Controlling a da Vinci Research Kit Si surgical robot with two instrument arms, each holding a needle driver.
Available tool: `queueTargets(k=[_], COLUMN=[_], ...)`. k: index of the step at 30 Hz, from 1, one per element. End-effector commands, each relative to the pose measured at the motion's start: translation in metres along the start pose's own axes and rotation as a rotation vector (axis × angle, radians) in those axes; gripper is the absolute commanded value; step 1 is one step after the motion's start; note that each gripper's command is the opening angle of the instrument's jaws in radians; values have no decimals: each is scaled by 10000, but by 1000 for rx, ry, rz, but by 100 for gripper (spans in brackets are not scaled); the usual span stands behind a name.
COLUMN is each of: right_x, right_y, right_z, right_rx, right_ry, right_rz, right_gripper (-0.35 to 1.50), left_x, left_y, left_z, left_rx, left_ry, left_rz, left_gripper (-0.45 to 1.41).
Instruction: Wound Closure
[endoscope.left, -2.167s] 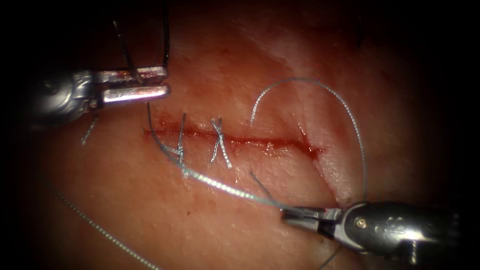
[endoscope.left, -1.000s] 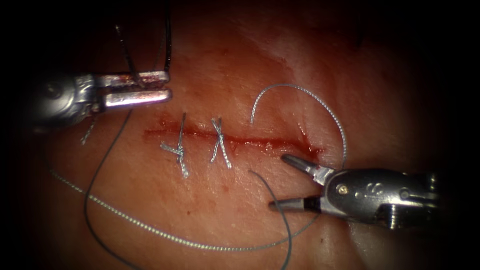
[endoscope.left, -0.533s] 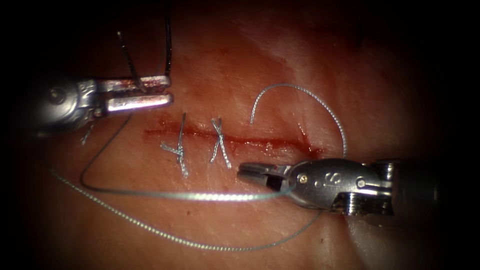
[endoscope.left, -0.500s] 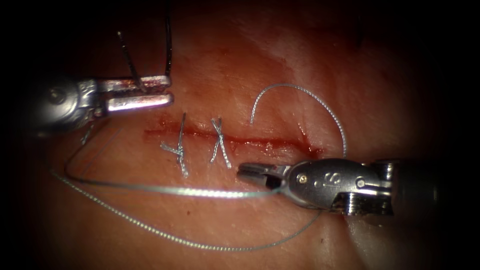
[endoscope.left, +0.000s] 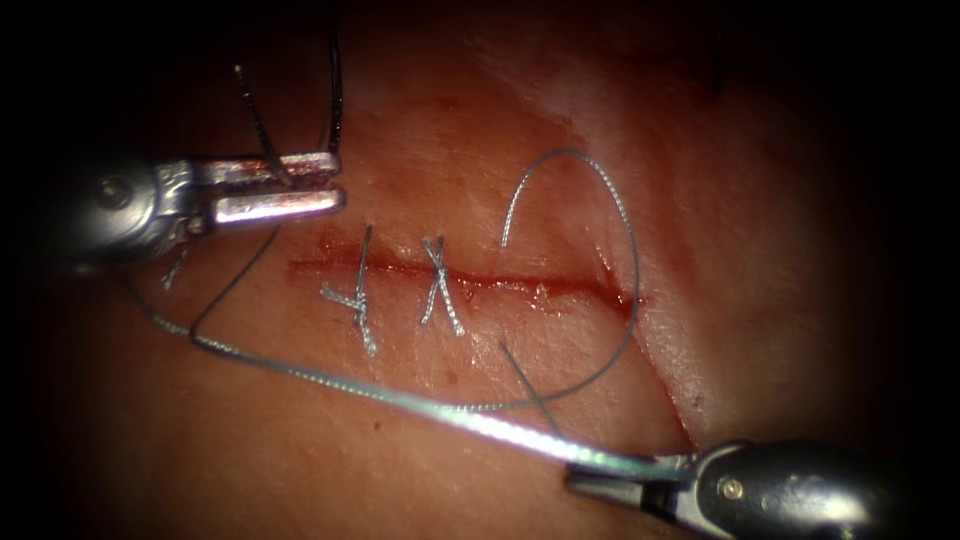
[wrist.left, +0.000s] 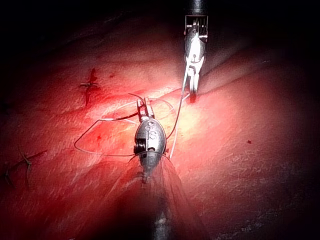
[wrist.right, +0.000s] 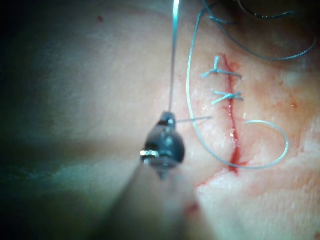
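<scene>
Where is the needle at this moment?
In the endoscope view the needle is held in the left end effector, above the cut's left end, clear of the tissue.

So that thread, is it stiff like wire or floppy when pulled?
Probably floppy: the thread lies in loose curves on the tissue. Under pull it seems to straighten, running taut into the right pincer. Likely very light and thin.
</scene>
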Motion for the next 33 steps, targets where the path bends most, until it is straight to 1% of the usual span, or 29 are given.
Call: queueTargets(k=[1, 2, 3, 4, 6, 9, 10, 11, 12, 13, 14, 15, 16, 20, 21, 25, 28, 29, 33], right_x=[9, 15, 29, 35, 48, 62, 65, 67, 65, 63, 59, 55, 45, 18, 13, -3, -12, -15, -18], right_y=[-30, -40, -57, -63, -72, -74, -72, -64, -59, -54, -48, -42, -30, 0, 5, 30, 50, 62, 78], right_z=[0, -3, -8, -10, -11, -8, -7, -6, -7, -8, -11, -14, -21, -35, -37, -39, -29, -17, 7], right_rx=[25, 34, 51, 56, 63, 63, 62, 49, 37, 28, 20, 17, 2, -60, -85, -117, -175, -200, -240], right_ry=[1, -1, -2, -2, -1, -1, -1, -5, -5, -6, -6, -3, -17, -110, -126, -151, -160, -157, -136], right_rz=[-2, 1, -4, -4, -2, 5, 8, 15, 1, -8, -17, -21, -36, -59, -64, -70, -64, -59, -56], right_gripper=[-35, -35, -35, -35, -35, -35, -13, 78, 98, 110, 116, 116, 116, 130, 130, 126, 125, 125, 125], left_x=[-5, -5, -5, -5, -5, -5, -5, -6, -6, -6, -6, -6, -6, -6, -6, -7, -7, -7, -7], left_y=[1, 1, 1, 1, 1, 1, 1, 1, 1, 1, 0, 0, 0, 0, 0, 1, 1, 1, 1], left_z=[7, 7, 6, 6, 6, 6, 5, 4, 3, 3, 3, 3, 3, 3, 2, 3, 4, 4, 3], left_rx=[1, 1, 1, 1, 1, 0, 0, -1, -2, -2, -2, -2, -2, -2, -3, -5, -4, -4, -4], left_ry=[0, 0, 0, 1, 1, 1, 1, 1, 1, 1, 2, 2, 1, 2, 2, 3, 3, 3, 3], left_rz=[0, 0, 0, 0, 0, 0, 0, 0, 0, 0, 0, 0, 0, 1, 1, 1, 1, 1, 1], left_gripper=[-45, -45, -45, -45, -45, -45, -45, -45, -45, -45, -45, -45, -45, -45, -45, -45, -45, -45, -45])
